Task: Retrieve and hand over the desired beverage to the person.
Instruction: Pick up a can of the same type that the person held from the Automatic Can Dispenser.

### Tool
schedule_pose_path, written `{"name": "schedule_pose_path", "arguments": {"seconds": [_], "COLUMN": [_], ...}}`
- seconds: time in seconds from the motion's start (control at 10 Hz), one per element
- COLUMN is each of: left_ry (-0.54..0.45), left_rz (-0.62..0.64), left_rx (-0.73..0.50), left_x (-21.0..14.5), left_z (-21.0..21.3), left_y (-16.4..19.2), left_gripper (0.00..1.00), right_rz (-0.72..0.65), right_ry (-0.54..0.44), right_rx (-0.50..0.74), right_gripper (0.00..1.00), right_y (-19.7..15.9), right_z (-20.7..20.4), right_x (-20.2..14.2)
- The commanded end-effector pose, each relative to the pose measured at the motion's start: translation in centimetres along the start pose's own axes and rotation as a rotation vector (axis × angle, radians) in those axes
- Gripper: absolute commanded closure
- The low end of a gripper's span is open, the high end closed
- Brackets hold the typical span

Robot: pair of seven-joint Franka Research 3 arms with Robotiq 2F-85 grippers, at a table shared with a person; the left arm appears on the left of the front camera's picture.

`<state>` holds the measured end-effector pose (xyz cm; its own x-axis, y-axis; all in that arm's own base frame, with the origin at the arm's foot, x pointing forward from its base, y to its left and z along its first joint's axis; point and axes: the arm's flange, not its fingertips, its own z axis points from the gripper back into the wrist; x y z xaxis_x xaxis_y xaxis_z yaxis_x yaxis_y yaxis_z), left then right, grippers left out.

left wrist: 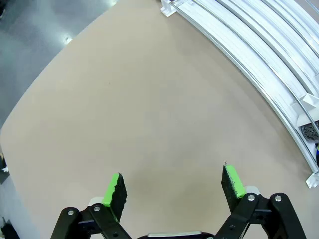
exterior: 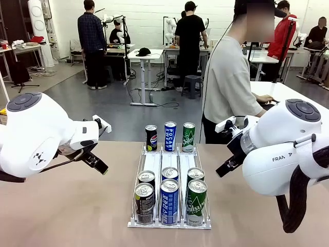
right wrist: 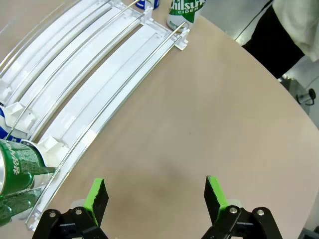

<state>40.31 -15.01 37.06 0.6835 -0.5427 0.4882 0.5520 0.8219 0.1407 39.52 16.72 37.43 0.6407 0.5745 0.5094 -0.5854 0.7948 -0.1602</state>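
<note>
Front view: black, blue and green aluminium drink cans (exterior: 169, 200) stand in a white three-lane plastic rack (exterior: 169, 160) mid-desk (exterior: 67, 211), none lifted. Person in light grey sweatshirt (exterior: 231, 82) at far edge, side-on. Left pincer (exterior: 97, 164) and right pincer (exterior: 226, 167) flank the rack, released, empty. Step, judged: pre-selection. Next: learn which can is wanted, then align over it.

The left arm (exterior: 36, 136) and right arm (exterior: 280, 139) are glossy white and rounded, with dark grey caps (exterior: 24, 101); the right one bears grey lettering (exterior: 281, 158) and a thick black cable (exterior: 294, 200). The left gripper (left wrist: 173, 186) and right gripper (right wrist: 155, 196) are black with green pads (left wrist: 112, 191)
</note>
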Motion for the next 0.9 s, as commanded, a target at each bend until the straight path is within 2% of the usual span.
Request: {"name": "schedule_pose_path", "arguments": {"seconds": [0.0,0.6,0.7,0.8], "left_ry": [-0.004,0.000,-0.010,-0.002], "left_rz": [0.002,0.000,-0.032,-0.036], "left_rx": [0.001,0.000,0.024,-0.003], "left_x": [0.1,0.0,1.0,2.7], "left_z": [0.1,0.0,3.2,7.1], "left_y": [0.1,0.0,0.2,0.6], "left_gripper": [0.00,0.00,0.00,0.00], "right_rz": [0.000,0.000,0.012,0.000], "right_ry": [0.000,0.000,-0.079,-0.089], "right_rx": [0.001,0.000,-0.071,-0.096], "right_gripper": [0.00,0.00,0.00,0.00], "right_y": [0.0,0.0,0.3,-0.1], "right_z": [0.0,0.0,3.9,8.2], "right_x": [0.0,0.0,0.3,1.0]}}
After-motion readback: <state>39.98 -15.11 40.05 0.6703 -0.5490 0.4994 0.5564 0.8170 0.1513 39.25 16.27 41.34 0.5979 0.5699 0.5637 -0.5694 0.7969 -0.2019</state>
